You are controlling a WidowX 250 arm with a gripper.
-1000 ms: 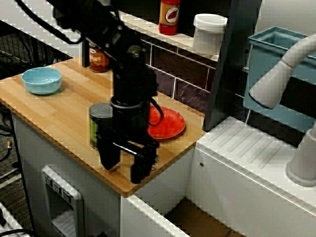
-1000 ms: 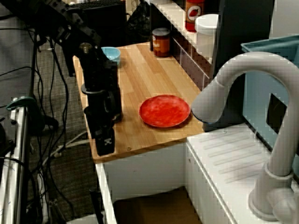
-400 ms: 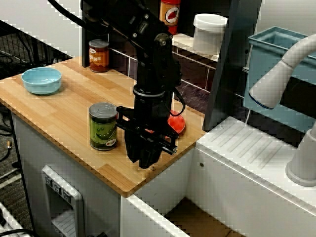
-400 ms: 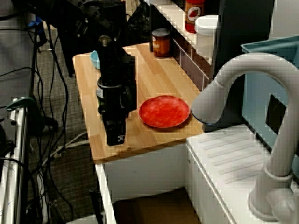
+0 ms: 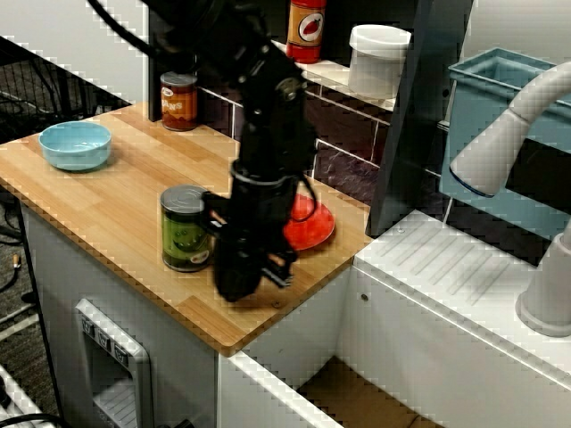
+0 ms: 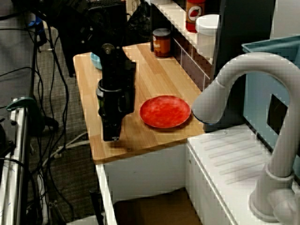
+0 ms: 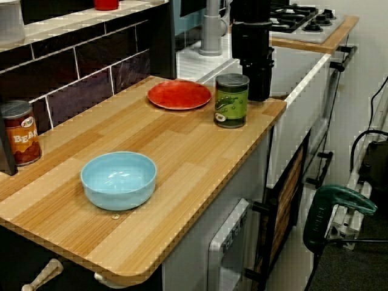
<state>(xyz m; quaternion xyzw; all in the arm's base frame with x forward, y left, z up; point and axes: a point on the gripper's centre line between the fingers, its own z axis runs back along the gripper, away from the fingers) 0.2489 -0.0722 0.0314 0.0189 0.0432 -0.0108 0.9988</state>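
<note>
The black gripper (image 5: 239, 278) points down over the wooden counter (image 5: 107, 209) near its front edge. Blur hides whether its jaws are apart or together. In the view across the counter, the upright green-labelled tin can (image 5: 186, 228) stands just beside the gripper at nine o'clock. The flat red plate (image 5: 312, 223) lies at one o'clock, and the pale blue bowl (image 5: 76, 144) sits well apart at ten o'clock.
</note>
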